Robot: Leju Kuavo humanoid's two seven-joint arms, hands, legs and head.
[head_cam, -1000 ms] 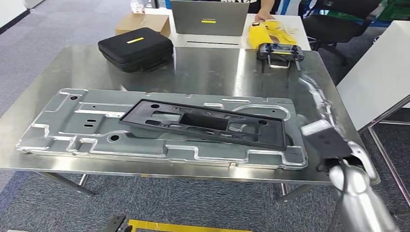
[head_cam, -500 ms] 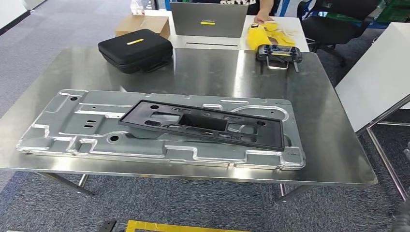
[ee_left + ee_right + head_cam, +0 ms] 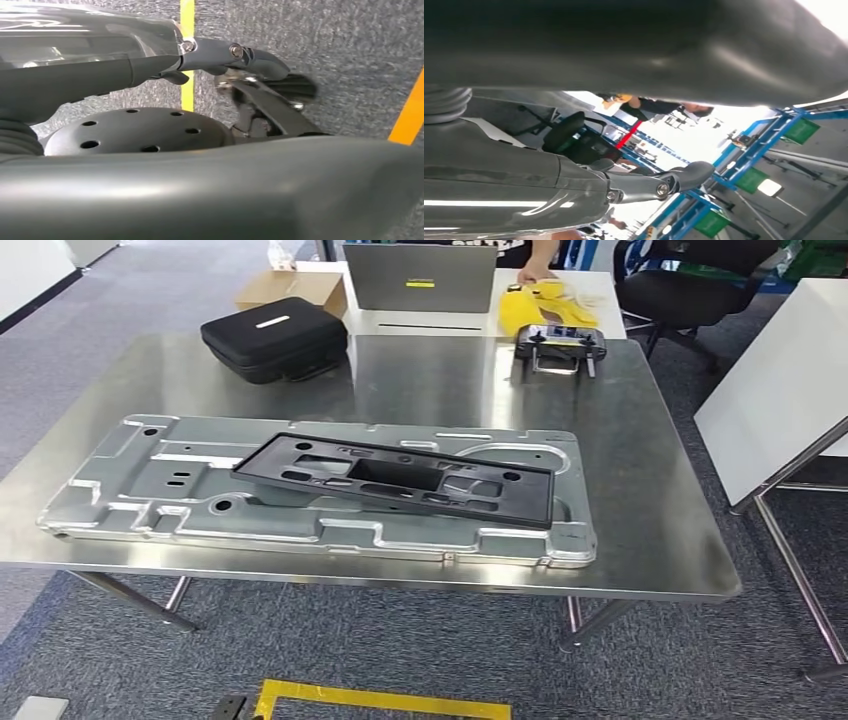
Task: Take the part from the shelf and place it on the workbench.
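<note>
The black plastic frame part point(image 3: 395, 478) lies flat on a large stamped metal panel point(image 3: 140, 480) on the steel workbench point(image 3: 645, 470). Nothing touches the part. My left hand point(image 3: 165, 65) hangs over grey carpet with yellow floor tape, its fingers point(image 3: 260, 57) stretched away from the thick thumb point(image 3: 210, 190) and nothing between them. My right hand point(image 3: 574, 185) points up toward blue racking, fingers point(image 3: 679, 181) extended and holding nothing.
A black zip case point(image 3: 275, 337) and a handheld controller point(image 3: 558, 340) sit at the workbench's far side. Behind stand a laptop point(image 3: 420, 277), a cardboard box point(image 3: 290, 285), yellow items point(image 3: 545, 308) and a person point(image 3: 530, 265). A white board point(image 3: 790, 380) leans at right.
My right arm, by the workbench's right edge a second ago, has dropped out of the head view. The whole picture has shifted a little, so the camera moved; the part lies as before.
</note>
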